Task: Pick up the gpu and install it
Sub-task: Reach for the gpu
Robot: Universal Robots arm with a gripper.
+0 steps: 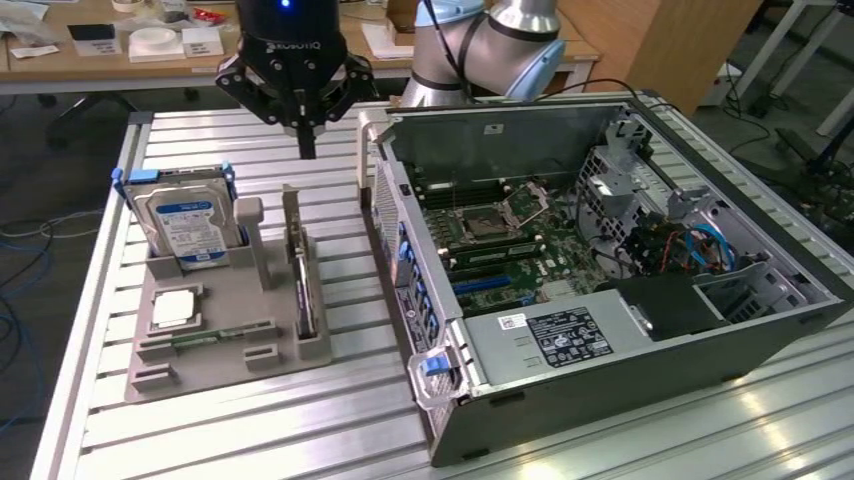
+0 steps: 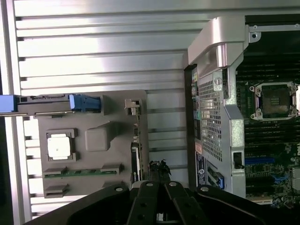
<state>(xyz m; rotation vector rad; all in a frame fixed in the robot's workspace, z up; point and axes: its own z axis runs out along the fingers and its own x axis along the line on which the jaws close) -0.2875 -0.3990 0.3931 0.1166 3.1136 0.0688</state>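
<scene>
A robot arm point(image 1: 494, 40) holds its black gripper point(image 1: 307, 150) above a slatted aluminium table point(image 1: 267, 420), the two fingers pressed together with nothing between them. The gpu point(image 1: 304, 290), a thin dark card, stands on edge in a slot of a grey holder tray point(image 1: 227, 300) on the exterior view's left, untouched and below the gripper. In the wrist view the closed fingertips of the gripper point(image 2: 159, 165) sit just beside the gpu point(image 2: 136, 150), over the strip of table between the holder tray point(image 2: 98, 138) and the computer case point(image 2: 220, 93). Sharing the tray are a hard drive point(image 1: 187, 225) with a blue and white label, held upright in blue brackets, a silver processor chip point(image 1: 174, 310) lying flat and a green memory stick point(image 1: 200, 340). On the exterior view's right the computer case point(image 1: 747, 340) lies open, showing its motherboard point(image 1: 501, 250), an empty processor socket point(image 1: 487, 215) and a labelled power supply point(image 1: 574, 335)
</scene>
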